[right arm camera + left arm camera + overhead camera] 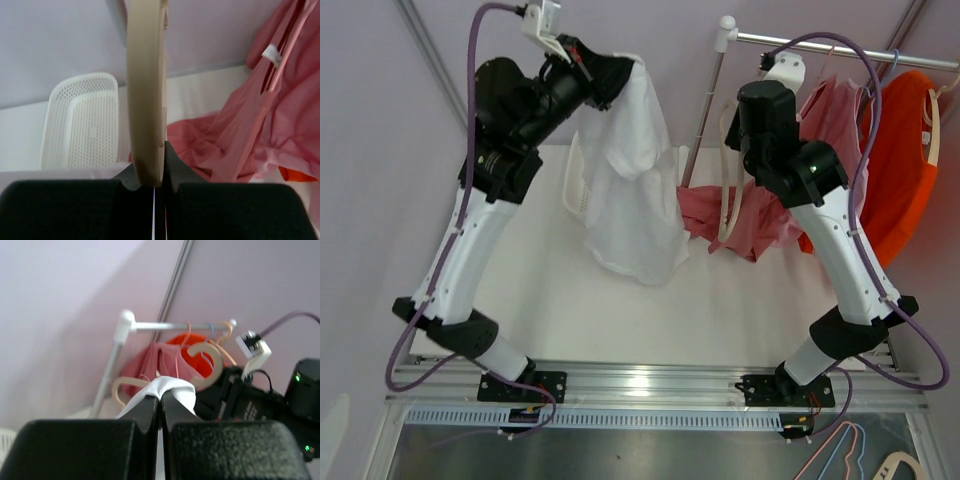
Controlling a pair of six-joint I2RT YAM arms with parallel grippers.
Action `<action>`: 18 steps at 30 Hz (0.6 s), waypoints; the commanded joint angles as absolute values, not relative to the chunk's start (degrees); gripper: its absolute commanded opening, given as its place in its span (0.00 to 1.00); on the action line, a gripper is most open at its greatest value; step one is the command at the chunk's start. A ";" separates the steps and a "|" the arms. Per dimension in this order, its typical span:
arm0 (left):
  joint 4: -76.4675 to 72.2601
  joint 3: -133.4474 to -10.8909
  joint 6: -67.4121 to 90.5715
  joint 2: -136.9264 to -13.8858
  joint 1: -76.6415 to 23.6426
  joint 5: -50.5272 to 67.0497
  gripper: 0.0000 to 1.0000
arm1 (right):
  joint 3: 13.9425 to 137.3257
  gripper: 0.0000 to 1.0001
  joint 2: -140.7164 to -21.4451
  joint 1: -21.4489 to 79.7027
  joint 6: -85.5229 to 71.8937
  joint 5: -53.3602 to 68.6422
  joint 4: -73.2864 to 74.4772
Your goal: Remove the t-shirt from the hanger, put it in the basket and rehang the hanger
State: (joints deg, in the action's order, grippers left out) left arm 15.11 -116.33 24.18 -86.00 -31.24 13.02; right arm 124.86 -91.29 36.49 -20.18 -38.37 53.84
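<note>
– Top external view first: how do the claws stand?
– The left claw [612, 78] is high up, left of the rack [820, 40]. The white t-shirt [630, 190] hangs from it down toward the table [550, 310]. Its wrist view shows the two fingers pressed together, with a fold of white cloth pinched between them.
– And the right claw [159, 152]?
– From above, its own arm hides it. Its wrist view shows the jaws nearly closed on the flat beige hanger [145, 90], which stands upright between them.
– Is the t-shirt off the hanger?
– From above, it hangs on the other side of the post from the hanger, apart from it. In the left wrist view the cloth covers part of the hanger, so there I cannot tell if they touch.
– What does only one view show?
– Only the right wrist view shows the holes of the basket [82, 125], left of the hanger. Only the top view shows loose hangers [850, 455], far from the rack at the near edge. There are at least two.
– Other counts?
– One white t-shirt, one orange shirt [905, 170] on the rail, one basket. Pink cloth [715, 220] hangs from the rail and lies under it. One piece or two, I cannot tell.
</note>
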 commanded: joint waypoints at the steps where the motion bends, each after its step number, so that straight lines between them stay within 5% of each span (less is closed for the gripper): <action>1: 13.20 -128.74 27.58 -97.07 -26.99 22.40 0.01 | 130.78 0.00 -92.28 32.88 -16.44 -39.03 46.33; 6: -2.50 -134.21 31.64 -105.72 -22.24 24.88 0.01 | 130.78 0.00 -93.25 31.56 -12.05 -38.76 39.47; 14: -21.07 -135.96 20.31 -114.06 -20.48 13.02 0.01 | 128.59 0.00 -97.46 26.55 -5.64 -32.00 28.93; 18: -24.87 -147.43 16.97 -122.92 -19.34 13.01 0.01 | 133.30 0.00 -102.19 23.83 -6.15 -29.89 28.73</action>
State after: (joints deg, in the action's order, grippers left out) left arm -12.40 -137.80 21.80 -119.48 -20.62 15.40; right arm 129.25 -98.94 25.52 -7.94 -32.71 32.91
